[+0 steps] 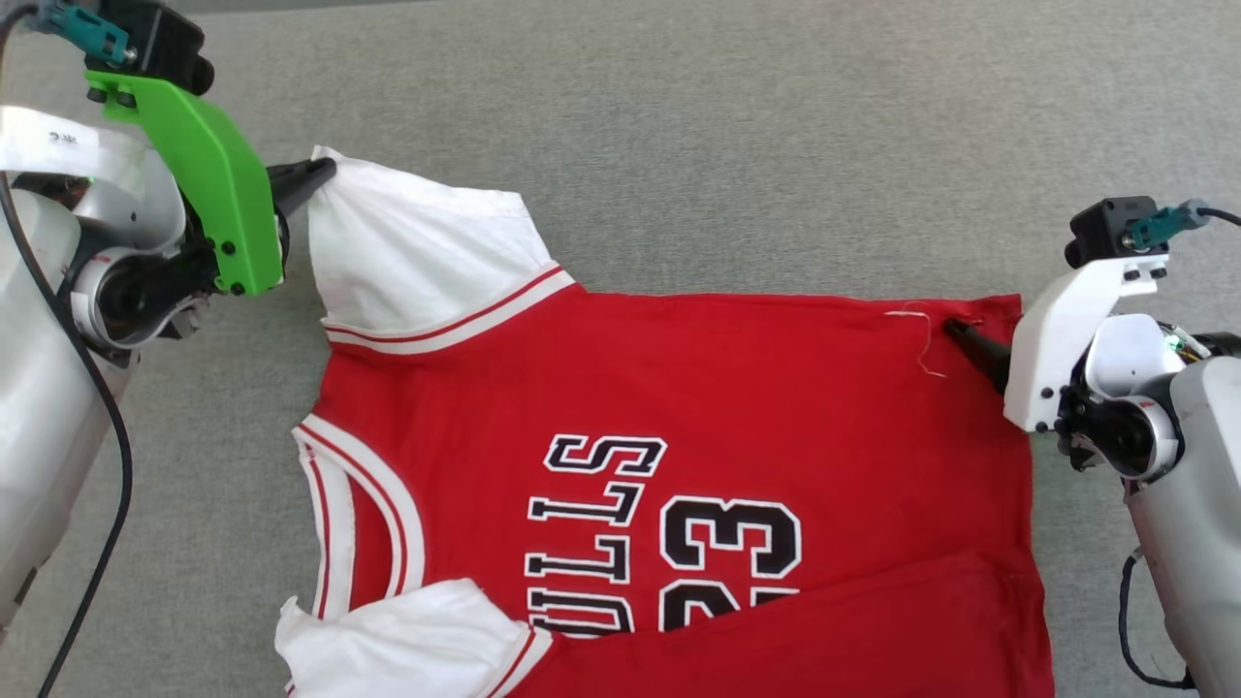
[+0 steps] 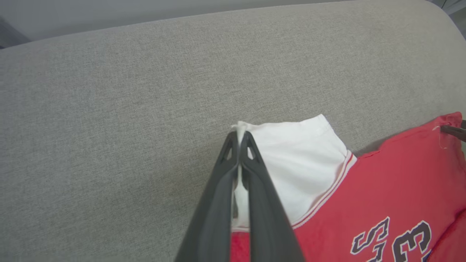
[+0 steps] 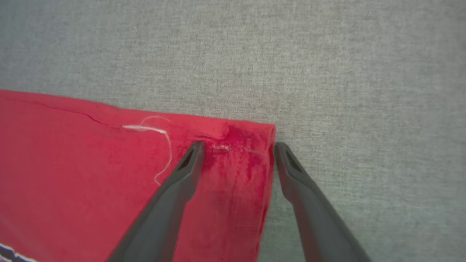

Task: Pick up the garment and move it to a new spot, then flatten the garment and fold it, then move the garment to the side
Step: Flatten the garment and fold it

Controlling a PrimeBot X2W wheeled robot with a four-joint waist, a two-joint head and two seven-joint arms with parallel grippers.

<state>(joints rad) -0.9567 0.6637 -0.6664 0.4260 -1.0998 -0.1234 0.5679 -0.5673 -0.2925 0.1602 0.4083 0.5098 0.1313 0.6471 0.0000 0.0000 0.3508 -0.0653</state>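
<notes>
Grey fabric worktop with the jersey lying chest-up across it, left gripper pinched tight on the tip of its far white sleeve, right gripper spread wide, fingers straddling the far hem corner, nothing clamped.

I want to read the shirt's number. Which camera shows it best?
The head view: the number on the garment reads 23, sharp though partly covered by a red fold. The left wrist view cuts it off at its bottom edge; the right wrist view shows a plain red corner.
</notes>
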